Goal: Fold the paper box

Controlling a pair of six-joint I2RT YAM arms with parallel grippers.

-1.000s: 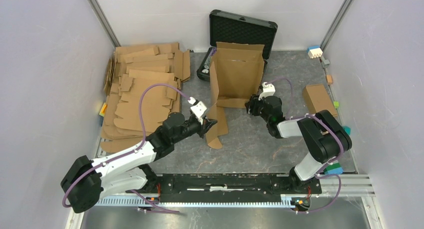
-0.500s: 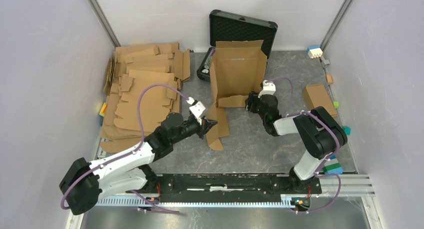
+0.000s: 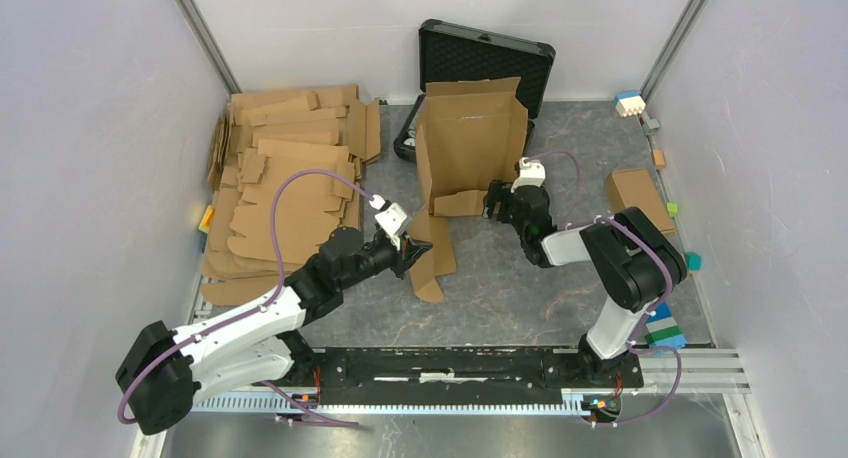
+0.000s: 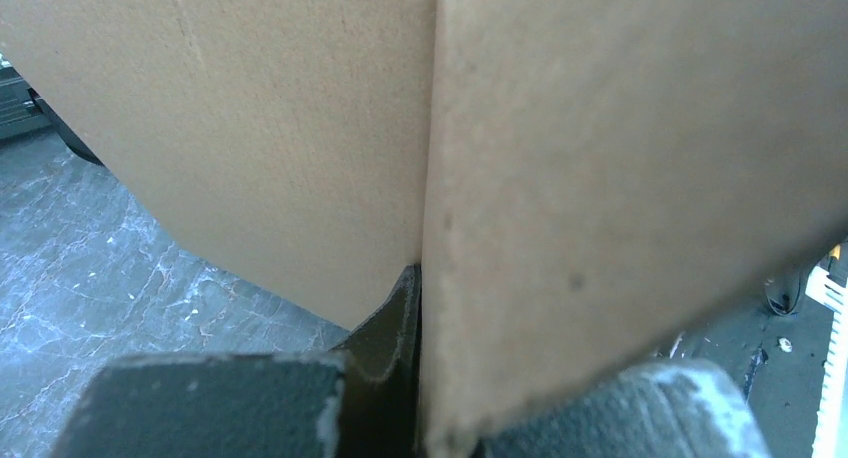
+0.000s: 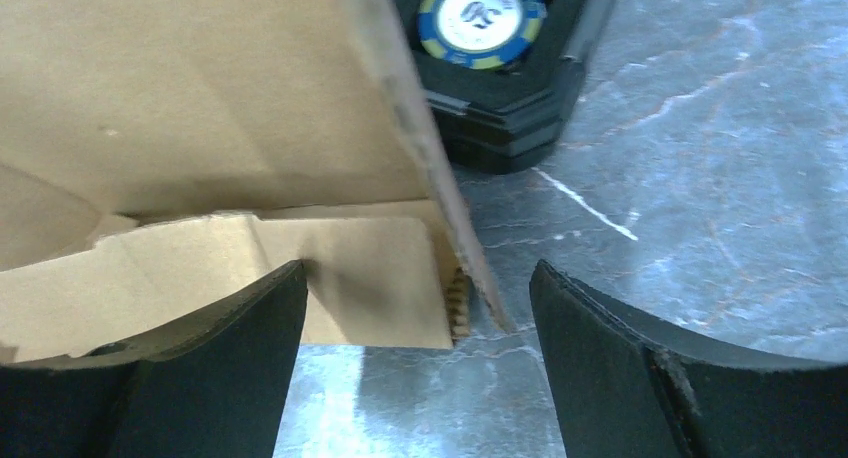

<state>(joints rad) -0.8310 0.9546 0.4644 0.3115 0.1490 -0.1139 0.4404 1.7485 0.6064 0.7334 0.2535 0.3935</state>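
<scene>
Brown cardboard, the paper box is standing half-formed on the table before the black case. Left fingers are pinching its near flap. Right fingers are straddling the right wall, spread, and I'd say they're needing a square bite before folding inward.

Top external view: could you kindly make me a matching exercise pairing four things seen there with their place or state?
Column 1
1. left claw
2. right claw
3. black case
4. stack of flat cardboard

Column 2
A. lid up, behind the paper box
B. open, astride an edge of the paper box
C. piled on the table, left side of the view
D. shut on a flap of the paper box

Pairs: 1-D, 2-B, 3-A, 4-C
</scene>
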